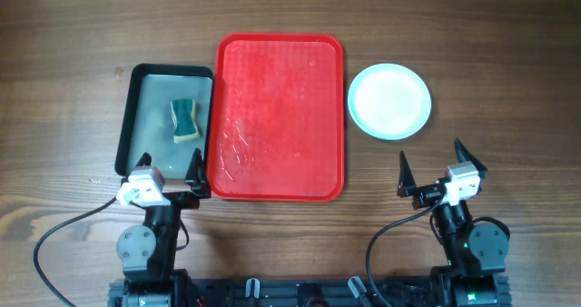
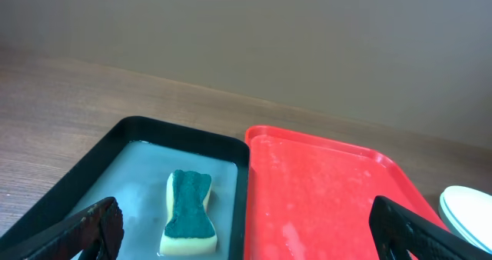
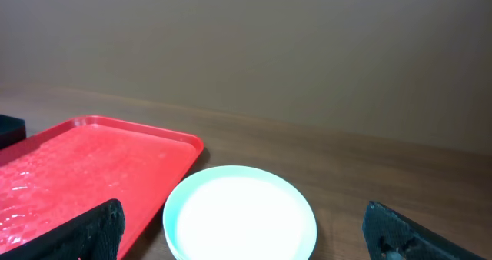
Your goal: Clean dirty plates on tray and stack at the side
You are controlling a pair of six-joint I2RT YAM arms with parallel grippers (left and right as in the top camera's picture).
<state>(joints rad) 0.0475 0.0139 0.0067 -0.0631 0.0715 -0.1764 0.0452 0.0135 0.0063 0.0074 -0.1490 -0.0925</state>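
The red tray (image 1: 280, 116) lies in the middle of the table with no plates on it and wet patches on its surface; it also shows in the left wrist view (image 2: 323, 198) and the right wrist view (image 3: 84, 168). The plates (image 1: 389, 100) sit stacked on the table right of the tray, pale turquoise rim with a white top face, also in the right wrist view (image 3: 240, 214). My left gripper (image 1: 169, 182) is open and empty near the tray's front left corner. My right gripper (image 1: 434, 173) is open and empty just in front of the stack.
A black-rimmed metal pan (image 1: 145, 116) holding water and a green-and-yellow sponge (image 1: 185, 119) stands left of the tray, touching it. Bare wooden table lies around the stack and along the front edge, where both arm bases stand.
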